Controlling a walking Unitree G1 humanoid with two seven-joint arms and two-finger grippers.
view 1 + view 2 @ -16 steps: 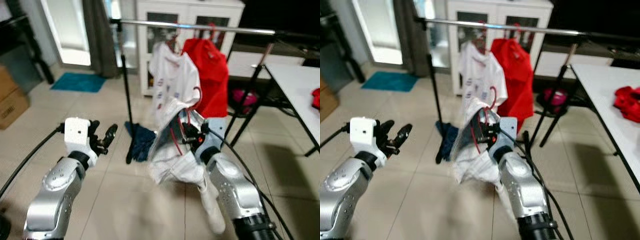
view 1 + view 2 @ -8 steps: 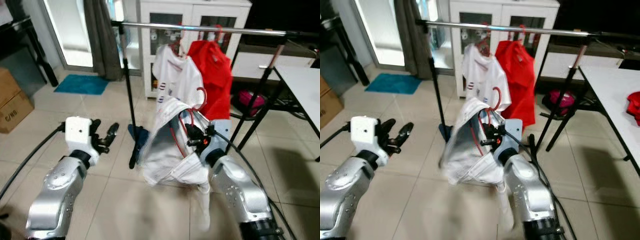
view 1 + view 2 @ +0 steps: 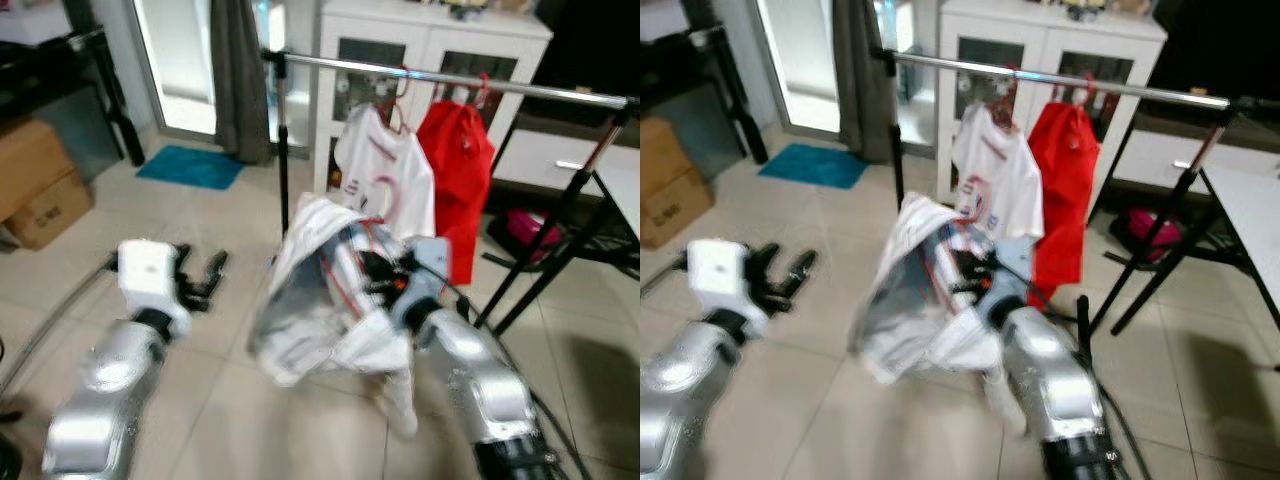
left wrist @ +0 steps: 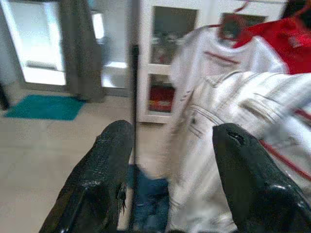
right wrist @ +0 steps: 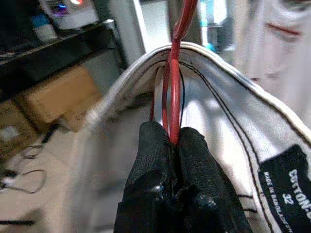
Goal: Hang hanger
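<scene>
Right gripper (image 5: pixel 172 141) clamped on the red hanger (image 5: pixel 174 77), pinching its wire just under the hook; white trousers (image 3: pixel 320 300) draped on that hanger, bunched around and ahead of the gripper, waistband label visible in the right wrist view. Hanger held low, in front of and below the clothes rail (image 3: pixel 450 80), not touching it. On the rail: a white t-shirt (image 3: pixel 385 180) and a red garment (image 3: pixel 460 170), side by side. Left gripper (image 4: pixel 170 160) open, fingers spread, holding nothing, out to the left over the tiled floor (image 3: pixel 200 230). Cardboard box (image 3: pixel 40 195) far left. Head views blurred.
</scene>
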